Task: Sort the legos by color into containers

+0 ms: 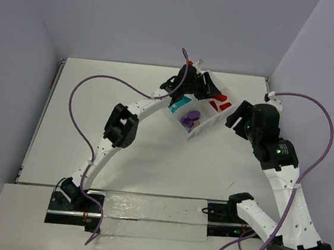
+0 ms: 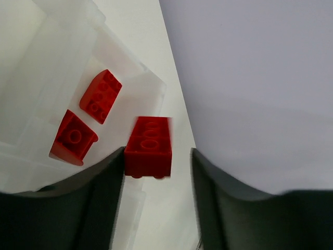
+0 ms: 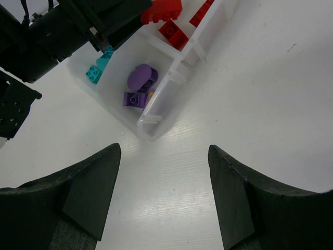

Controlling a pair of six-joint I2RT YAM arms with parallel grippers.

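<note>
you have the white table (image 1: 151, 159) under everything. the left arm (image 1: 125, 120) stretches far and to the right across it, and the right arm (image 1: 276, 166) bends in from the right. the clear tray (image 1: 205, 128) sits at the far middle, turned corner-on to you.

your left gripper (image 1: 195, 83) hangs over the far side of the tray. its claw is released: in the wrist view a red brick (image 2: 149, 146) sits studs down against one finger, with a clear gap to the other, and its edges look smeared. your right gripper (image 3: 164, 151) hovers over bare table just near and right of the tray, fingers spread wide with nothing between them.

two red bricks (image 2: 100, 96) lie in the right section below the left gripper. purple bricks (image 3: 140, 86) fill the near section, and teal bricks (image 3: 99, 67) lie in the left one.
</note>
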